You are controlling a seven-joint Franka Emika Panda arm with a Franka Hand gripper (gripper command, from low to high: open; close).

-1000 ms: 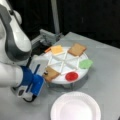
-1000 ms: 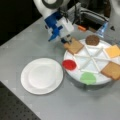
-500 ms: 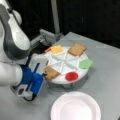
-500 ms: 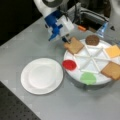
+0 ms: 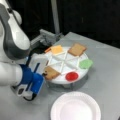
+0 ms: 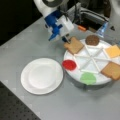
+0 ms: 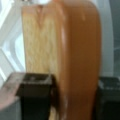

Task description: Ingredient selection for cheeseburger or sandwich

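The tabletop [image 6: 30, 45] carries two round things: an empty white plate [image 6: 42, 75] toward the bottom-left in a front view, and a white divided tray [image 6: 100, 77] just beside it, its wedge compartments empty and the ingredients lying around the rim. At the tray's edge nearest the arm a bread square [image 6: 74, 45] lies on the rim, and the gripper [image 6: 65, 40] has closed its fingers [image 7: 35, 92] on that slice's outer corner; the wrist view shows the dark pads clamped on either side of the tan slice [image 7: 62, 57]. To do this pick well, my judgement is that the grip should stay on the corner and the slice come up level, clear of the tray's ridges, so the red disc [image 6: 69, 64] at the rim beside it is not disturbed. The arm [image 5: 12, 42] reaches in low from the tray's side, wrist tilted down toward the rim. Elsewhere on the rim sit a second bread square [image 6: 112, 70], the cheese square [image 6: 113, 51], the patty [image 6: 92, 40] and the green leaf [image 6: 88, 78]
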